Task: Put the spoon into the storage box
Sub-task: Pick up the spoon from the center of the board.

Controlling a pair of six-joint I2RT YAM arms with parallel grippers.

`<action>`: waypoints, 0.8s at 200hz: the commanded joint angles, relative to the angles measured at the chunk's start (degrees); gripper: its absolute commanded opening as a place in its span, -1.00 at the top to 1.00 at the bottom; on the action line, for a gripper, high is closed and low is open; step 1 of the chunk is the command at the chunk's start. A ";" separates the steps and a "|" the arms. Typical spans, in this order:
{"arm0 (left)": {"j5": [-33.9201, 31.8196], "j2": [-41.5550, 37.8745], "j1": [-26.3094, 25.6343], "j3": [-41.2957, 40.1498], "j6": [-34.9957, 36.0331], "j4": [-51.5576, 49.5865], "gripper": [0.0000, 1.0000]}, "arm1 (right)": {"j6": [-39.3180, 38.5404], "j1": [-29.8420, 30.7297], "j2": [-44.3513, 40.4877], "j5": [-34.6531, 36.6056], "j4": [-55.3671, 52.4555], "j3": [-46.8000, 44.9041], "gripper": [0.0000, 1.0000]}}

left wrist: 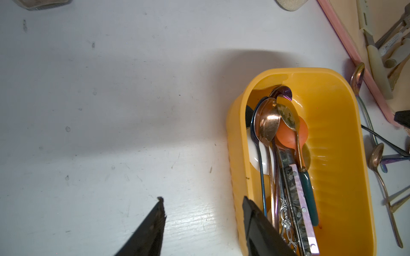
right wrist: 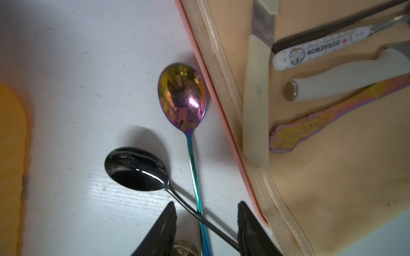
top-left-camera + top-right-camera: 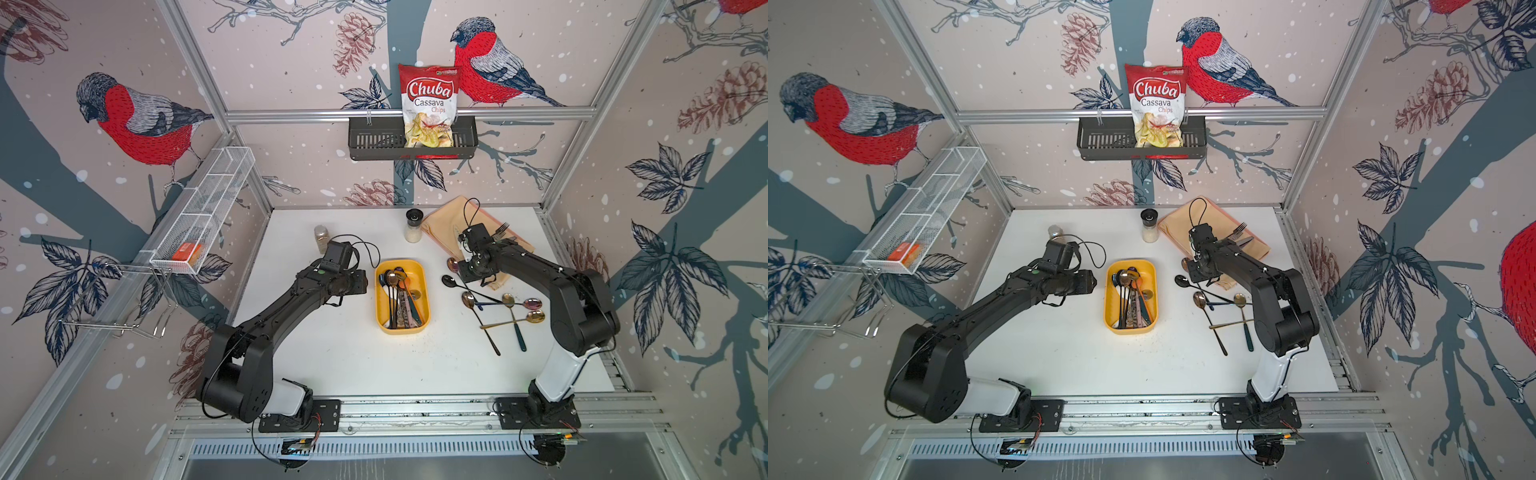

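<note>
The yellow storage box lies mid-table with several spoons in it. Two loose spoons cross right of it: an iridescent spoon and a black spoon. My right gripper hangs low over them, open, with the crossed handles between its fingers. The black handle runs up to one finger. My left gripper hovers open and empty at the box's left side, one finger over the box's wall.
More loose spoons lie further right. A beige cloth with knives and a fork borders the iridescent spoon. A salt shaker and a spice jar stand behind. A dark wall basket and a white wire basket hang above.
</note>
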 commanded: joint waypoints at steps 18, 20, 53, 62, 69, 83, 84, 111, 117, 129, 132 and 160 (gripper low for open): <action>-0.26 0.09 -0.01 0.51 0.32 -1.22 -0.17 | -0.80 -0.34 3.01 -1.41 2.47 1.25 0.14; -0.26 0.09 -0.01 0.53 0.27 -1.25 -0.17 | -0.83 -0.40 3.12 -1.40 2.51 1.29 0.14; -0.53 0.35 -0.01 0.82 0.36 -1.53 -0.17 | -1.35 -0.49 4.73 -2.16 2.85 1.64 0.18; -0.53 0.44 -0.01 0.93 0.43 -1.64 -0.17 | -1.56 -0.50 5.13 -2.10 2.87 1.59 0.19; -0.64 0.54 -0.01 1.02 0.45 -1.70 -0.17 | -1.54 -0.55 5.44 -2.17 3.00 1.44 0.19; -0.70 0.70 -0.01 1.16 0.41 -1.70 -0.17 | -1.58 -0.64 5.86 -1.99 3.29 1.40 0.21; -0.70 0.70 -0.01 1.16 0.41 -1.70 -0.17 | -1.56 -0.70 5.87 -1.96 3.34 1.46 0.22; -0.70 1.05 -0.01 1.56 0.57 -1.87 -0.17 | -1.51 -0.72 6.71 -2.77 3.88 1.57 0.26; -0.75 1.13 -0.02 1.61 0.56 -1.92 -0.17 | -1.59 -0.71 6.89 -2.94 3.93 1.58 0.28; -0.92 1.13 -0.01 1.76 0.65 -2.05 -0.17 | -1.76 -0.73 7.36 -3.37 3.94 1.69 0.31; -0.89 1.14 -0.01 1.82 0.66 -2.05 -0.17 | -1.80 -0.75 7.50 -3.41 3.90 1.73 0.32; -0.97 1.32 -0.01 1.90 0.69 -2.14 -0.17 | -2.33 -0.42 9.02 -3.55 3.06 2.17 0.41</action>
